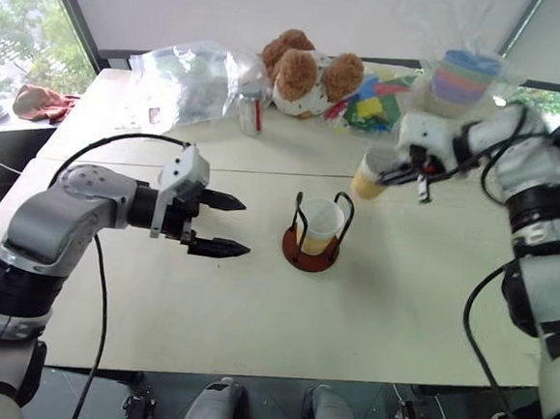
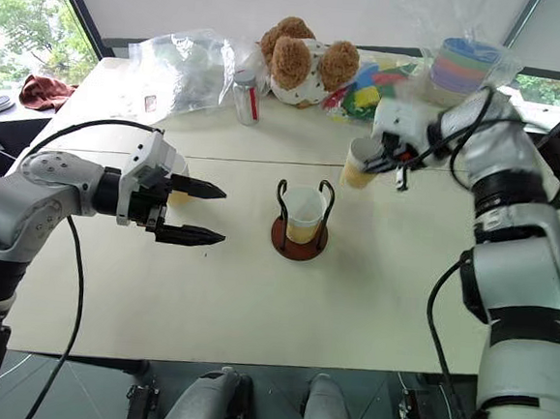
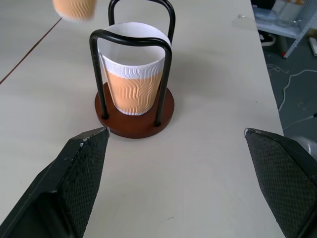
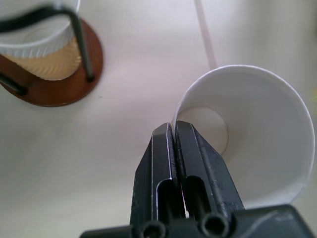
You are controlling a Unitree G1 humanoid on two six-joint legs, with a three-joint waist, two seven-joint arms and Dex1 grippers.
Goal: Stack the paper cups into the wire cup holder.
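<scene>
Fingers of our right gripper (image 4: 173, 130) are pressed together on the rim of a paper cup (image 4: 257, 134), one finger inside the white wall and one outside. From the head views this held cup (image 1: 372, 175) is off the table (image 1: 398, 306), tilted, its upper part partly covered by the gripper and cables. We cannot tell from any view how far the rim is pinched in.

Our left gripper (image 1: 222, 226) has its fingers (image 3: 74, 168) wide apart and grips nothing; it points level toward the wire cup holder (image 1: 315, 234), which stands at about 3 o'clock from it, apart.

One paper cup (image 3: 133, 74) sits upright inside the holder's wire loops on the reddish-brown base. In the right eye view a yellowish shape (image 2: 176, 187) shows behind our left gripper, mostly hidden; we cannot say what it is.

Our right arm reaches in from 3 o'clock, wrist angled down toward the table centre.
</scene>
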